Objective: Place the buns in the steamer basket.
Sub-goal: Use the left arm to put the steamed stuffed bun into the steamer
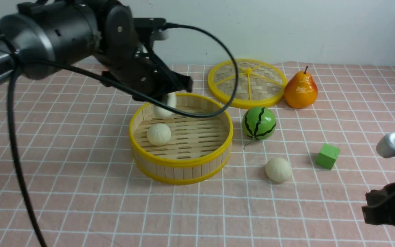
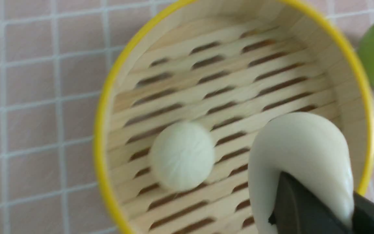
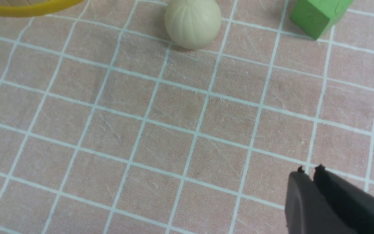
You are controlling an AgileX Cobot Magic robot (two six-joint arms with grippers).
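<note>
front view: left claw (image 1: 168, 99) pinches a bun (image 1: 165, 109) above the far side of the basket (image 1: 180, 165); right claw (image 3: 310, 170), closed empty, is well right of it.

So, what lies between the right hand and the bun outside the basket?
Nothing stands there. Only bare checked tablecloth lies between the right hand and that bun, as the right wrist view shows.

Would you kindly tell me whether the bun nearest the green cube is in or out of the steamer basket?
Out: the bun lies on the tablecloth, apart from the steamer basket.
</note>
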